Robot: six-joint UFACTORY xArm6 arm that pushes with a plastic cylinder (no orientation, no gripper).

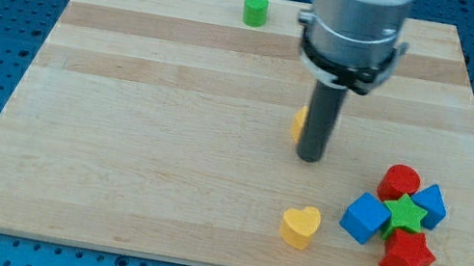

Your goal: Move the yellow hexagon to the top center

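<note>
The yellow hexagon (298, 122) lies right of the board's middle and is mostly hidden behind my rod; only its left edge shows. My tip (310, 158) rests on the board just right of and slightly below the hexagon, touching or nearly touching it. A green cylinder (256, 9) stands near the view's top centre of the board.
A yellow heart (300, 226) lies at the view's bottom, right of centre. A cluster sits at bottom right: red cylinder (400, 181), blue block (431, 204), green star (406, 215), blue cube (364, 218), red star-like block (407, 256). The wooden board (139, 135) is edged by a blue perforated table.
</note>
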